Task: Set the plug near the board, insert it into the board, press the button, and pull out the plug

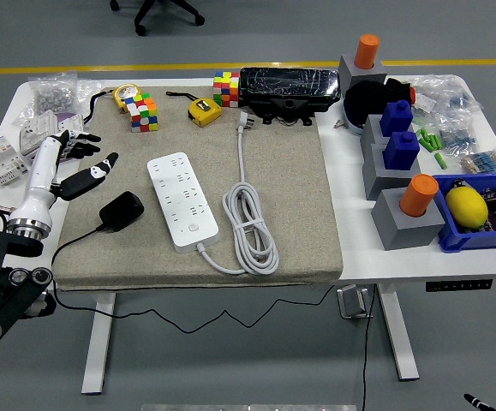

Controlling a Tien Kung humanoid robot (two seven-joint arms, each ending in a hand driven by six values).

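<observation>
Lying on the grey mat [299, 197], the black plug [121, 211] sits near the mat's left edge, its thin black cable trailing toward seven o'clock and off the desk [355, 257]. At three o'clock from it, just apart, is the white board [182, 200], a power strip set lengthwise with its own white cord [249, 224] coiled beside it on the right. At ten o'clock from the plug, near but not touching, hovers the left robot hand [78, 164], released, fingers spread and holding nothing, the thumb pointing toward the board. Its white forearm runs down to the picture's lower left corner. Farther out, at twelve o'clock along the desk's far edge, stand two coloured cubes [142, 111], a yellow tape measure [204, 111] and a black case [288, 88]. At three o'clock, well apart on the bare desk, are grey blocks with orange and blue pieces [399, 150] and a blue bin [479, 224] holding a yellow fruit.
</observation>
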